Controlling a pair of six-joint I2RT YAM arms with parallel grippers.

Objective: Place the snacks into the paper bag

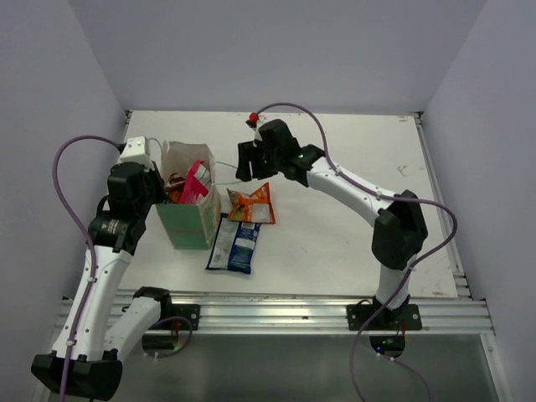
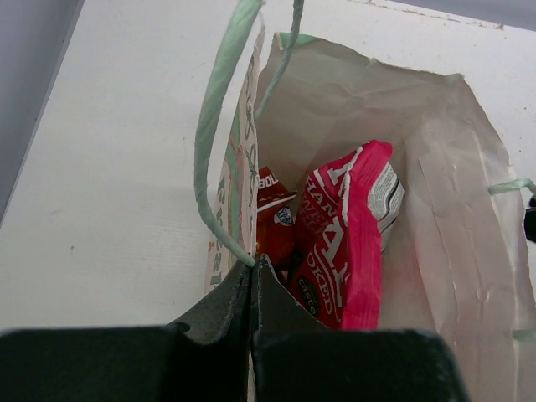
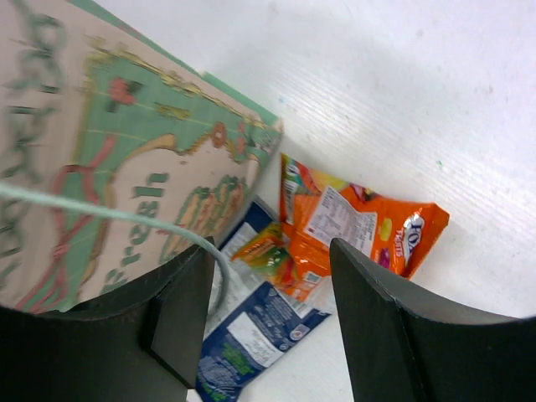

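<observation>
The mint-green paper bag [image 1: 188, 224] stands upright left of centre. My left gripper [image 2: 253, 266] is shut on the bag's left wall [image 2: 244, 159] where its string handle [image 2: 213, 126] meets the rim. Inside the bag stand a magenta packet [image 2: 356, 243] and a red packet [image 2: 272, 230]. The orange packet [image 1: 253, 203] and the blue-and-white packet [image 1: 236, 244] lie flat on the table right of the bag. My right gripper [image 1: 251, 165] hovers open above these two, beside the bag's printed side [image 3: 126, 167]. Nothing is between its fingers [image 3: 394, 318].
The bag's other string handle [image 3: 109, 213] curves past my right gripper's left finger [image 3: 180, 314]. The white table [image 1: 352, 167] is walled at the left, back and right. A metal rail [image 1: 276, 311] runs along its near edge.
</observation>
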